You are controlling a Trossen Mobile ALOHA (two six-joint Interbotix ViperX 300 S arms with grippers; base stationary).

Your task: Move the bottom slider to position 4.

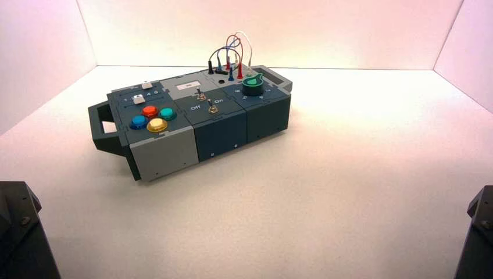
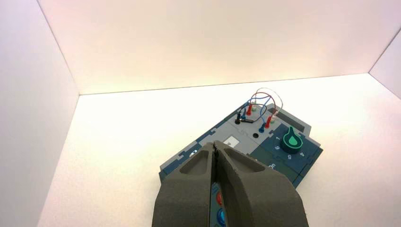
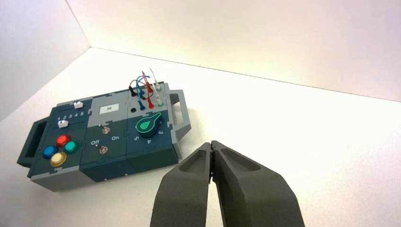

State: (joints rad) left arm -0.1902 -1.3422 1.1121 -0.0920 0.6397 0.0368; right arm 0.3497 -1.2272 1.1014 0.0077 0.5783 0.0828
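The bottom slider [image 1: 138,99] is a small white knob at the left end of the box, just behind the coloured buttons. In the right wrist view the bottom slider [image 3: 62,124] sits by digits 1 and 2 of the white row 1-5, left of position 4 [image 3: 76,114]. My left gripper [image 2: 215,144] is shut on nothing, held back above the box's button end; its fingers hide the bottom slider in that view. My right gripper [image 3: 211,143] is shut and empty, off the box's right near side over the white floor.
The box [image 1: 221,133] stands turned, left of centre. A twin white slider [image 1: 146,85] sits behind the bottom one. Also on top are coloured buttons [image 1: 150,110], two toggle switches [image 1: 213,108], a green knob [image 1: 253,85] and plugged wires [image 1: 232,58]. Dark arm parts [image 1: 17,232] fill the near corners. White walls enclose the floor.
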